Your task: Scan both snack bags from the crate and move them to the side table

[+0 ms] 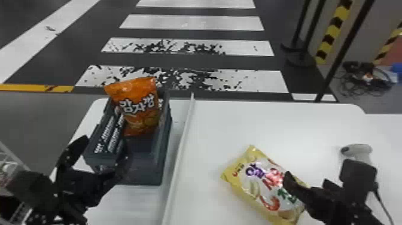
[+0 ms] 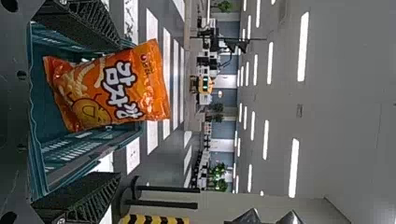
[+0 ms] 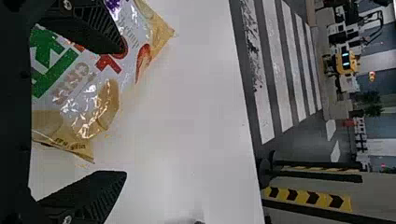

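The orange snack bag [image 1: 139, 104] stands upright in the far part of the dark crate [image 1: 146, 176]. My left gripper [image 1: 104, 146] is at the crate's near end, its fingers wide apart. In the left wrist view the orange bag [image 2: 107, 88] lies beyond and between the spread fingers of the left gripper [image 2: 119, 109], untouched. A yellow and white snack bag [image 1: 263, 182] lies flat on the white table, right of the divider. My right gripper [image 1: 306, 179] is open over its right end; in the right wrist view one finger of the right gripper [image 3: 124, 112] overlaps the yellow bag [image 3: 98, 93].
A raised white divider [image 1: 179, 149] runs along the table [image 1: 254, 122] between crate and yellow bag. A light grey handheld scanner [image 1: 360, 149] is at the right, just behind the right gripper. Black poles [image 1: 344, 54] stand beyond the table's far right.
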You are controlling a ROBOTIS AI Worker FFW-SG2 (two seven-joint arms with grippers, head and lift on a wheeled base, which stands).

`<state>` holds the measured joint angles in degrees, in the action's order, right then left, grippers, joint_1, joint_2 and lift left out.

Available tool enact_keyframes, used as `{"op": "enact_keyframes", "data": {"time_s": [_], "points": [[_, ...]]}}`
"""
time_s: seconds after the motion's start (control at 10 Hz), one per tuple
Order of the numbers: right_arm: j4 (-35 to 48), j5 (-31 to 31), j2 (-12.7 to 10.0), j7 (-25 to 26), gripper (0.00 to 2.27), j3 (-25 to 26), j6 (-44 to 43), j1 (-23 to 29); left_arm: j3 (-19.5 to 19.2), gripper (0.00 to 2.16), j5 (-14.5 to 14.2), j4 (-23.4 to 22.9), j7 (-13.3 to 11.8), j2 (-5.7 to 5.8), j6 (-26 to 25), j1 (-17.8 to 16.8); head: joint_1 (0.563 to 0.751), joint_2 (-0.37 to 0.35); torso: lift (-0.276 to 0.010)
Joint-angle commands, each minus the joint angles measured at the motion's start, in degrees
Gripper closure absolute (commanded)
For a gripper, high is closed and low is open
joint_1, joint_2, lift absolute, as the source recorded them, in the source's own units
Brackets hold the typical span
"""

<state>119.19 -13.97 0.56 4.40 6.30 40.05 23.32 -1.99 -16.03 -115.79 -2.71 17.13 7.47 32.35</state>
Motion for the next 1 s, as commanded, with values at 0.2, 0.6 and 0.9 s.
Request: {"op": "enact_keyframes", "data": {"time_s": [0.2,0.6,0.9], "points": [[-2.56,-8.27,-0.03,-2.99,0.07,6.97,9.83,-4.08,0.67,0.03,-0.67,1.27,-0.37,0.36,-0.05,-0.88,0.695,-0.014,-0.099],[-6.43,-15.48,-0.12,-6.42,0.08,10.84,13.17,-6.10,0.94,0.04,-1.02,1.36,-0.63,0.53,-0.23,-0.88,0.695,-0.010,-0.099],[-8.98,-15.74,-0.12,-7.65,0.09,11.72,14.76,-7.06,1.29,0.04,-1.02,1.71,-0.63,0.53,-0.40,-1.24,0.695,-0.016,-0.099]]}}
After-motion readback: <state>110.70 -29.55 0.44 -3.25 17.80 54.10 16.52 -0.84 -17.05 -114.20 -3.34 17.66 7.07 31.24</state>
